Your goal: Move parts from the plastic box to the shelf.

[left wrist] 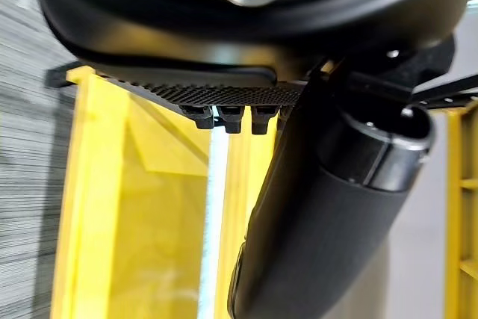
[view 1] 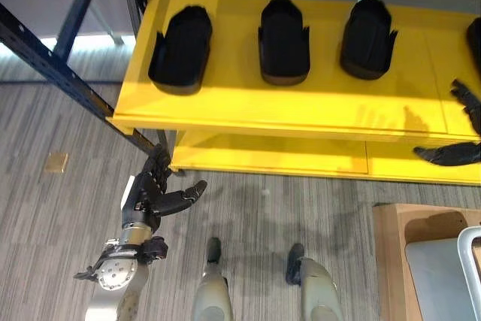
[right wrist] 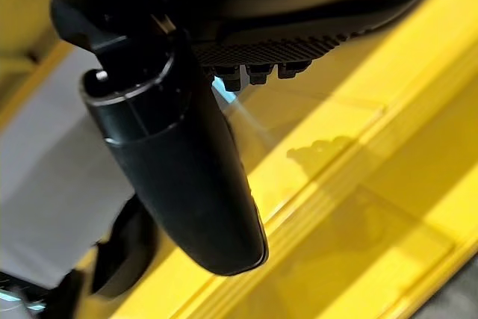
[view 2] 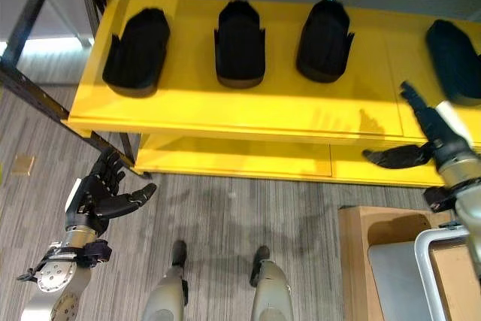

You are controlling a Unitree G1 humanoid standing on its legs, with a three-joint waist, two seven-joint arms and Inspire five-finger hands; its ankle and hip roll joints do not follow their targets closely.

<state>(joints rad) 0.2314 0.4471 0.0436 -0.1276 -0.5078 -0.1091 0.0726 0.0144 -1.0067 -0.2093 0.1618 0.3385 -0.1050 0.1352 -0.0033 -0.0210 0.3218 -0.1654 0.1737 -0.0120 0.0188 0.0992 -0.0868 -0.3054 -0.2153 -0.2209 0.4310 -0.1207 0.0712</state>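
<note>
Four black parts sit in a row on the yellow shelf point(view 2: 248, 110). The first part point(view 2: 137, 52) is at the left end, the second part point(view 2: 240, 43) is next to it, the third part point(view 2: 325, 40) comes after, and the fourth part point(view 2: 455, 59) is at the right end, at about 2 o'clock in the right eye view. The right hand point(view 2: 430, 127) is over the front edge of the shelf, at about 3 o'clock. Its fingers are straight and spread wide, and it holds nothing. The fourth part lies just past the fingertips, near them but not touching. The left hand point(view 1: 154, 195) hangs low over the grey floor point(view 1: 45, 216), at about 8 o'clock, in front of the shelf and well apart from all the parts. Its fingers are loose and open, and it is empty too. A cardboard box point(view 2: 361, 261) with a grey bin inside sits at about 5 o'clock.
</note>
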